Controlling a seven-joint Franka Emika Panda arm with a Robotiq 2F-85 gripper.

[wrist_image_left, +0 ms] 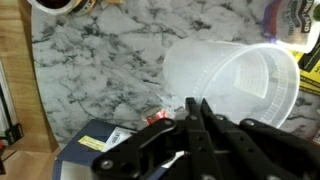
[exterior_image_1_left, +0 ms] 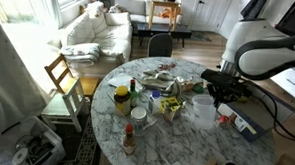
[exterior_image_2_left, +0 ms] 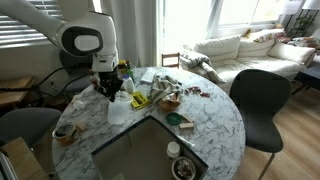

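Observation:
My gripper (wrist_image_left: 197, 103) hangs low over the round marble table (exterior_image_1_left: 185, 144), and its two black fingers are nearly closed, most likely with something thin between them. It is the rim of a clear plastic cup (wrist_image_left: 235, 80), which appears empty. In both exterior views the gripper (exterior_image_1_left: 220, 91) (exterior_image_2_left: 108, 88) holds that cup (exterior_image_1_left: 202, 108) (exterior_image_2_left: 118, 108) by its rim near the table's edge. A small red thing (wrist_image_left: 155, 118) lies on the marble close to the fingers, and a blue flat box (wrist_image_left: 95, 145) sits below it in the wrist view.
Food items and wrappers (exterior_image_1_left: 167, 88) crowd the table's middle, with a yellow jar (exterior_image_1_left: 121, 99) and a small sauce bottle (exterior_image_1_left: 130, 140). A wooden chair (exterior_image_1_left: 62, 84) and a black chair (exterior_image_2_left: 262, 100) stand at the table. A white sofa (exterior_image_1_left: 95, 30) is behind.

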